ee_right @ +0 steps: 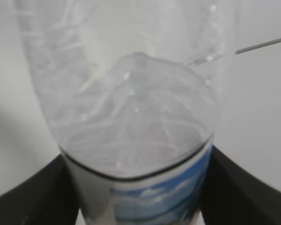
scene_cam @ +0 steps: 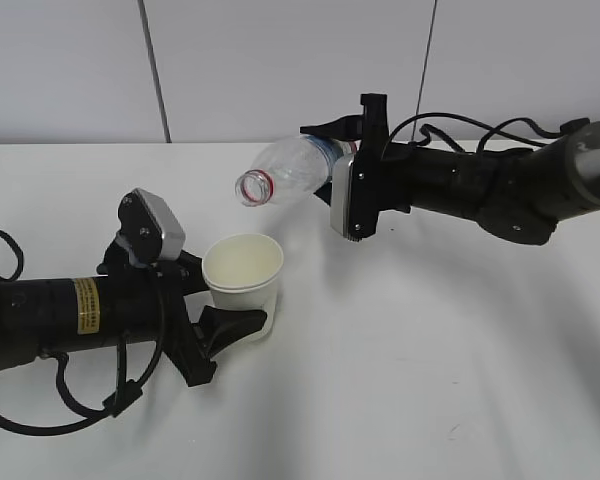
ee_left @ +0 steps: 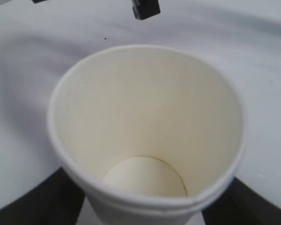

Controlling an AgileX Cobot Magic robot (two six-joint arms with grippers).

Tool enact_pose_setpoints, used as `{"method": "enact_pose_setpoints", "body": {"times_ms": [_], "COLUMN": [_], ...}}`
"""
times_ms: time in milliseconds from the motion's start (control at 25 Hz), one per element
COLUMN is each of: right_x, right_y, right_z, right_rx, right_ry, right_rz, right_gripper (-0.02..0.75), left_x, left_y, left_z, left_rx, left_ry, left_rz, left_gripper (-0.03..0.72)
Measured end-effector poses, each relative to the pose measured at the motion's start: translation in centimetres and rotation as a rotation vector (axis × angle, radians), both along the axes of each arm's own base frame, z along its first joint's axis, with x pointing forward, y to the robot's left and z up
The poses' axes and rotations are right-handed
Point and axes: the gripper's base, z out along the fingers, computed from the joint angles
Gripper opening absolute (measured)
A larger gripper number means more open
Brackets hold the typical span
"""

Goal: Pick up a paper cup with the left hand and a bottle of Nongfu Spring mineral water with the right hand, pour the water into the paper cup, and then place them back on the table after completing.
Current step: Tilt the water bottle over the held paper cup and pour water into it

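My left gripper (scene_cam: 235,318) is shut on a white paper cup (scene_cam: 243,282), held upright with its mouth open upward. In the left wrist view the cup (ee_left: 145,136) fills the frame, looks empty, and black fingers (ee_left: 33,199) flank its base. My right gripper (scene_cam: 352,165) is shut on a clear plastic water bottle (scene_cam: 285,170) with a blue-white label. The bottle is uncapped with a red neck ring and lies tilted, mouth pointing down-left, above and just right of the cup. In the right wrist view the bottle (ee_right: 131,108) fills the frame between black fingers (ee_right: 28,197).
The white table (scene_cam: 430,380) spreads around both arms; a small dark scuff (scene_cam: 452,430) lies at the front right. A pale wall with thin vertical seams stands behind. Black cables loop from the left arm at the table's front left edge (scene_cam: 40,410).
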Motion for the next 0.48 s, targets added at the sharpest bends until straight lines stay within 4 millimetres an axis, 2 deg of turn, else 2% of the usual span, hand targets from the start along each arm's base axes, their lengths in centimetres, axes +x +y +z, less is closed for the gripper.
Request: {"method": "enact_pose_setpoints", "body": {"times_ms": [480], "right_x": [0.00], "right_y": [0.10], "right_z": [0.58], "right_rx": [-0.048], "right_ry": [-0.140], "right_rz": [0.024], "right_gripper": [0.496], "left_x": [-0.22], "left_y": [-0.09], "left_z": [-0.06], "left_rx": [0.010], "left_ry": [-0.004], "left_rz": [-0.032], "left_gripper": [0.450]}}
